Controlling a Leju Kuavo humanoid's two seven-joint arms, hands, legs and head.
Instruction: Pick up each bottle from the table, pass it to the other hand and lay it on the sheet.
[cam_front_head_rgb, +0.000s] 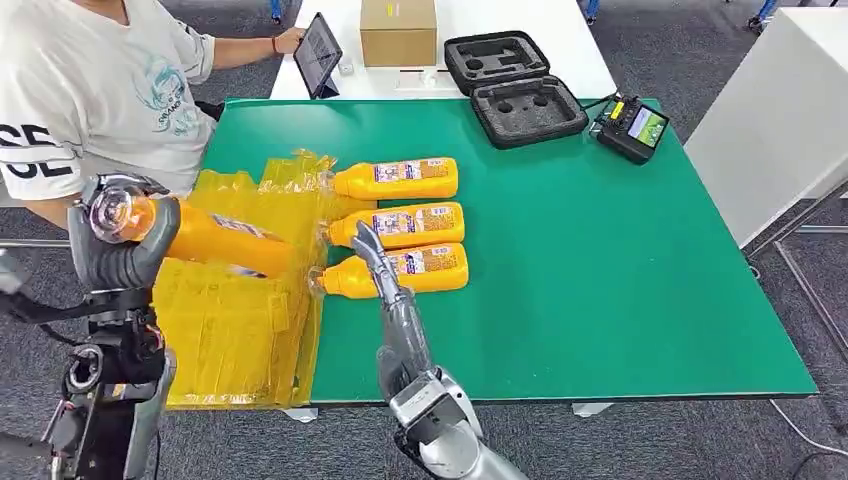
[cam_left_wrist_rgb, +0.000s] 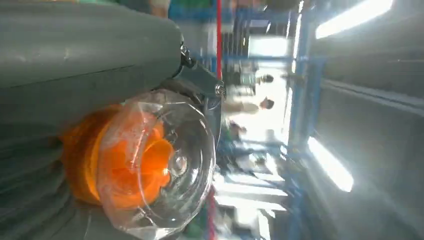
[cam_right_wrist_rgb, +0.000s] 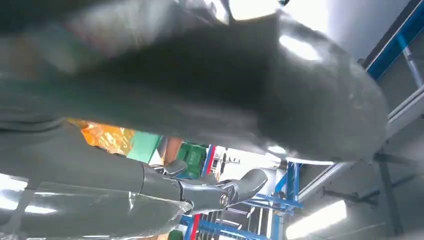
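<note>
My left hand (cam_front_head_rgb: 118, 258) grips an orange bottle (cam_front_head_rgb: 228, 243) near its clear cap and holds it above the yellow plastic sheet (cam_front_head_rgb: 235, 340), with the body pointing towards the table's middle. In the left wrist view the clear cap (cam_left_wrist_rgb: 156, 165) sits against my left hand (cam_left_wrist_rgb: 75, 65). Three more orange bottles lie side by side on the green table just past the sheet's edge: far (cam_front_head_rgb: 398, 179), middle (cam_front_head_rgb: 400, 224) and near (cam_front_head_rgb: 415, 270). My right hand (cam_front_head_rgb: 385, 285) hangs over the near bottle's body with its fingers (cam_right_wrist_rgb: 210, 192) stretched out, holding nothing.
A person in a white T-shirt (cam_front_head_rgb: 90, 90) sits at the back left with a tablet (cam_front_head_rgb: 317, 52). A cardboard box (cam_front_head_rgb: 398, 30), an open black foam case (cam_front_head_rgb: 512, 85) and a handheld controller (cam_front_head_rgb: 632, 128) stand at the back. A white table (cam_front_head_rgb: 780, 120) stands to the right.
</note>
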